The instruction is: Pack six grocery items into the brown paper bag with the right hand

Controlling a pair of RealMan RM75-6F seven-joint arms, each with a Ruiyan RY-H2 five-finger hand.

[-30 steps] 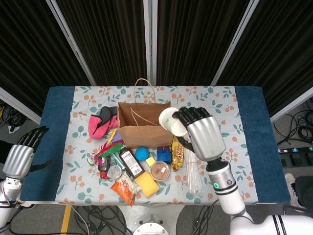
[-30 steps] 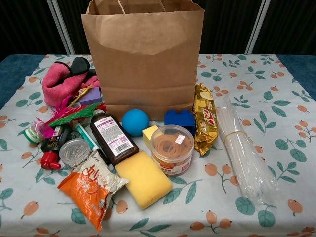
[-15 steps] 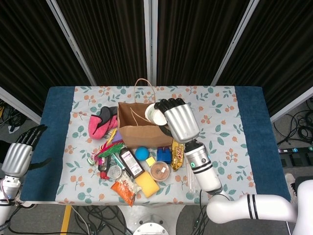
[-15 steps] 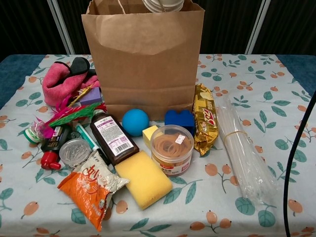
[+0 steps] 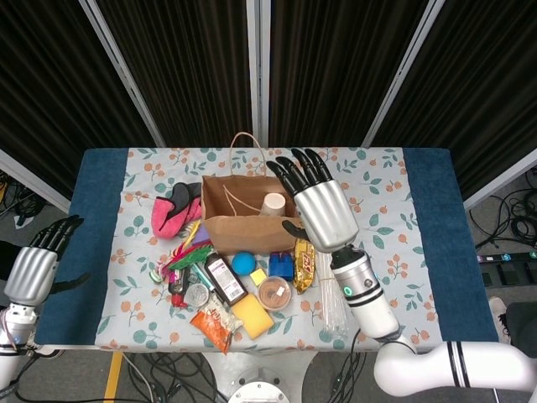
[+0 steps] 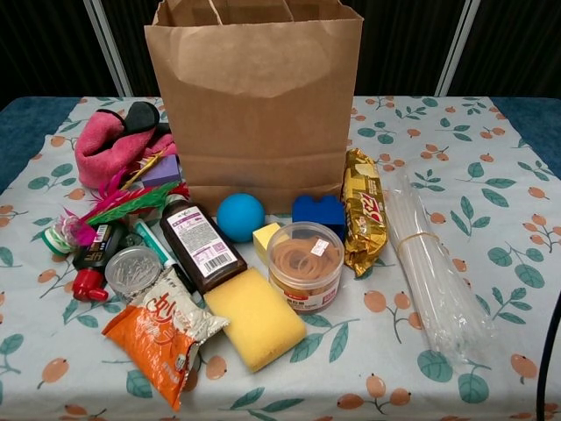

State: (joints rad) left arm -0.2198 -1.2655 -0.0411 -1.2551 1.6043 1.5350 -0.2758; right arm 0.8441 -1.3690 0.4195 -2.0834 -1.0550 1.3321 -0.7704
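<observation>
With the right hand [image 5: 317,210] spread and empty beside the brown paper bag [image 6: 254,105], the light, probably crushable paper cup [image 5: 273,204] inside is best gripped gently around its wall.

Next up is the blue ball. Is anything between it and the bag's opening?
Yes: the right hand hovers open over the bag's right rim, and the bag's front wall rises directly behind the blue ball.

— Where is the brown paper bag [image 5: 243,220] standing?
— Upright at the frame's centre, mouth gaping open, handles [image 5: 246,141] arching up behind.
— Anything lying inside?
— A pale paper cup [image 5: 273,204] is sitting at its right end.
</observation>
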